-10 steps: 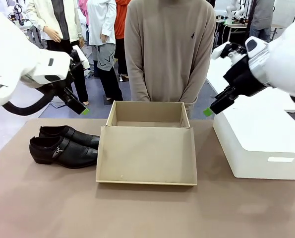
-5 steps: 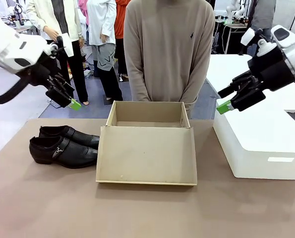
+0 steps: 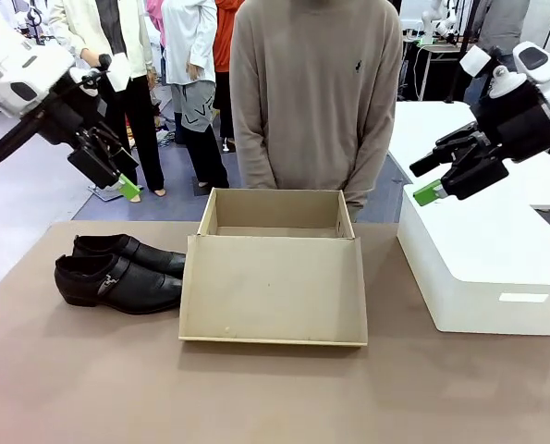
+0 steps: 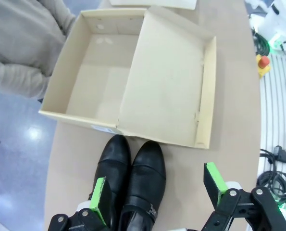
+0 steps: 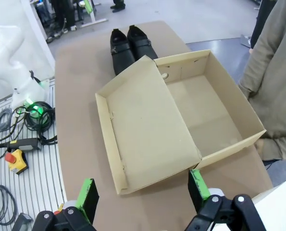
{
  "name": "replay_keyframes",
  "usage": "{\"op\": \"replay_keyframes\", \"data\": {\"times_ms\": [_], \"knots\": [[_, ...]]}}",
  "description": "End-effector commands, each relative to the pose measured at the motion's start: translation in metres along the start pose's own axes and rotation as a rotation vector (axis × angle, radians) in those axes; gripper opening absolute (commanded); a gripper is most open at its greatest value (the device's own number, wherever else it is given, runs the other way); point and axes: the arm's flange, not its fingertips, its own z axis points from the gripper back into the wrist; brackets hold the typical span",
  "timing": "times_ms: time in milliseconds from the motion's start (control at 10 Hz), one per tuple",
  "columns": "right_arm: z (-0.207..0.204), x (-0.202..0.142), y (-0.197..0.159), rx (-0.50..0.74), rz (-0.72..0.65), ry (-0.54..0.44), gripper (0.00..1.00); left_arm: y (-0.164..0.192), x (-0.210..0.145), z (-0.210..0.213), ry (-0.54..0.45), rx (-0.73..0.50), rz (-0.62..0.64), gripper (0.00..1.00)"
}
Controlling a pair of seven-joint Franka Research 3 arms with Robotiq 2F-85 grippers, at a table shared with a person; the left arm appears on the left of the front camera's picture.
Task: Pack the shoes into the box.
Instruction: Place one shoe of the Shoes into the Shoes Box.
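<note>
Left gripper (image 3: 125,185) is higher and further left than a second ago, still above the shoes (image 3: 117,273). Right gripper (image 3: 429,191) has gone up and right, clear of the box and over the white box (image 3: 482,268). Both arms have pulled outward.

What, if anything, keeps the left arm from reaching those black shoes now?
Probably nothing, so yes: the left gripper hangs open above the shoes, which sit side by side on the table beside the box, with nothing lying over them.
</note>
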Motion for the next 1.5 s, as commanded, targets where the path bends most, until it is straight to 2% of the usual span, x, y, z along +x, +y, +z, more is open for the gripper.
{"op": "replay_keyframes", "data": {"times_ms": [0, 200, 300, 1100, 1200, 1400], "knots": [[0.0, 0.007, -0.001, -0.015, 0.046, -0.005, 1.0, 0.002, -0.006, -0.006, -0.018, -0.007, -0.01, 1.0], [0.004, 0.013, 0.005, -0.033, 0.052, 0.017, 1.0, 0.001, -0.011, -0.007, -0.057, 0.021, 0.032, 1.0], [0.001, 0.007, 0.003, -0.021, 0.015, 0.021, 1.0, 0.003, -0.005, -0.005, -0.002, 0.0, 0.009, 1.0], [0.001, 0.007, 0.003, -0.021, 0.015, 0.021, 1.0, 0.003, -0.005, -0.005, -0.002, 0.0, 0.009, 1.0], [0.001, 0.007, 0.003, -0.021, 0.015, 0.021, 1.0, 0.001, -0.004, -0.007, 0.013, 0.014, 0.023, 1.0], [0.001, 0.007, 0.003, -0.021, 0.015, 0.021, 1.0, 0.014, -0.005, 0.008, 0.145, 0.03, 0.0, 1.0]]}}
